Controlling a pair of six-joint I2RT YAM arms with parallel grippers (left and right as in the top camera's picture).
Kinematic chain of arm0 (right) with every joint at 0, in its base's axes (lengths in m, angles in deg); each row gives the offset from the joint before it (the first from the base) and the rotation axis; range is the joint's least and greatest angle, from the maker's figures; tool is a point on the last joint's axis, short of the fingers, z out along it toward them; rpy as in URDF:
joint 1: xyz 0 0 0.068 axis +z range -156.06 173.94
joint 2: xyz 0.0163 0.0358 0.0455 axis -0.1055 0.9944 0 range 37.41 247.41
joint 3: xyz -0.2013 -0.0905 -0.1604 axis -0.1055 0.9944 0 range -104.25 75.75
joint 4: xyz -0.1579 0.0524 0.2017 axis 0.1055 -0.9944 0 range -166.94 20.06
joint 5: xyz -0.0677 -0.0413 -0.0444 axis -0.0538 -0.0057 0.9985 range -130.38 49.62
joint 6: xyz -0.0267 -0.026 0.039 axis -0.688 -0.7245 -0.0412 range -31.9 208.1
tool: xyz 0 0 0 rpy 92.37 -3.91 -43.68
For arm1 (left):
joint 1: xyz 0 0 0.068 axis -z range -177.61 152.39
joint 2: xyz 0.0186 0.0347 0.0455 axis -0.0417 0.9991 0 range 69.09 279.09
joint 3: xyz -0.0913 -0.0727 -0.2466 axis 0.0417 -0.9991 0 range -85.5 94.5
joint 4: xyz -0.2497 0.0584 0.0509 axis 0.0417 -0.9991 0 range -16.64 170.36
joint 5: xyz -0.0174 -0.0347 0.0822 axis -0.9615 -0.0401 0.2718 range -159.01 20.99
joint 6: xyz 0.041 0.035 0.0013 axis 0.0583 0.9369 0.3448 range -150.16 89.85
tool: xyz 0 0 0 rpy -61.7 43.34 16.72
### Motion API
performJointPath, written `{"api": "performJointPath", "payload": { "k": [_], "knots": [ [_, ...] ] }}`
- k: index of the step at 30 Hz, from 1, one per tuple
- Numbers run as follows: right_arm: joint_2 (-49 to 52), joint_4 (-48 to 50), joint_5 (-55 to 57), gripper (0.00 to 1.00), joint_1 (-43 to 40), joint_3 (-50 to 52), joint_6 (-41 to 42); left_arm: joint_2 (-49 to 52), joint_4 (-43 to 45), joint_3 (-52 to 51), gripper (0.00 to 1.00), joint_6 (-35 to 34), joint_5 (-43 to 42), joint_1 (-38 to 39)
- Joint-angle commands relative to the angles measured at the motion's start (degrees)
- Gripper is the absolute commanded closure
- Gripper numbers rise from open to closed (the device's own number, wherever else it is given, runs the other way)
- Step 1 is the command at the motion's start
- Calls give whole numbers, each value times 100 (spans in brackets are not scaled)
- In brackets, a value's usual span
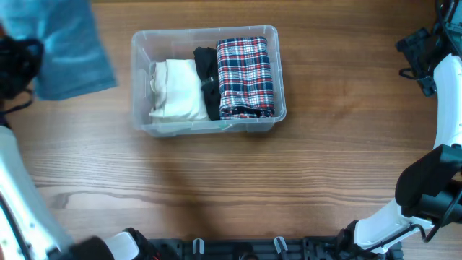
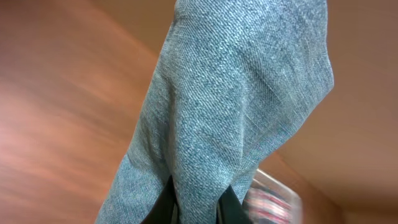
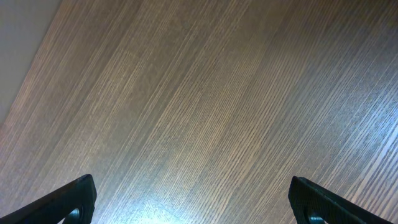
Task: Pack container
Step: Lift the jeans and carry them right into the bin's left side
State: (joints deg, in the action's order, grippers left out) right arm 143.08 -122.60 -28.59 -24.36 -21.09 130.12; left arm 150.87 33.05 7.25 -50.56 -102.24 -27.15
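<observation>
Container (image 1: 209, 128) sits on the wood table (image 1: 325, 173), up-centre and slightly left, well apart from both arms. It's packed left to right with cream garment (image 1: 177, 90), black garment (image 1: 208, 76) and plaid garment (image 1: 245, 76), all touching, leaving only a thin strip along the left wall. Left gripper (image 2: 198, 205) is pinching a blue-grey denim cloth (image 2: 236, 93) that hangs near the bin's left rim at the table's top-left in the overhead view. Right gripper (image 3: 196, 199) has jaws spread wide over plain wood at the right, with broad open tabletop in front and right of the bin.
</observation>
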Motion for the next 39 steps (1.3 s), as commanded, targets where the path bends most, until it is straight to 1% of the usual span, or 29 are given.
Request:
{"api": "performJointPath", "payload": {
  "k": [1,4,7,10,13,16,21,28,33,34,35,37,39],
  "knots": [
    [90,13,-31,0,22,24,52,-457,83,221,96,-568,-527,951],
    [90,13,-31,0,22,24,50,-417,125,219,96,-846,-264,1639],
    [90,13,-31,0,22,24,50,-197,175,219,96,-1316,334,2323],
    [90,13,-31,0,22,24,50,90,258,219,96,-1399,509,2710],
    [90,13,-31,1,22,24,52,459,273,219,96,-1762,619,2986],
    [90,13,-31,0,22,24,50,846,295,219,96,-1762,758,3112],
    [90,13,-31,0,22,24,50,1414,181,219,96,-1805,756,3119],
    [90,13,-31,0,22,24,50,1880,-391,216,94,-1803,752,3121],
    [90,13,-31,0,22,24,50,1987,-780,208,93,-1799,741,3158],
    [90,13,-31,0,22,24,52,1987,-787,208,92,-1797,743,3158],
    [90,13,-31,0,22,24,50,1987,-785,208,88,-1770,745,3158],
    [90,13,-31,0,22,24,50,1987,-785,208,47,-1753,782,3158],
    [90,13,-31,0,22,24,50,1987,-785,208,42,-1753,782,3158]
  ]
}}
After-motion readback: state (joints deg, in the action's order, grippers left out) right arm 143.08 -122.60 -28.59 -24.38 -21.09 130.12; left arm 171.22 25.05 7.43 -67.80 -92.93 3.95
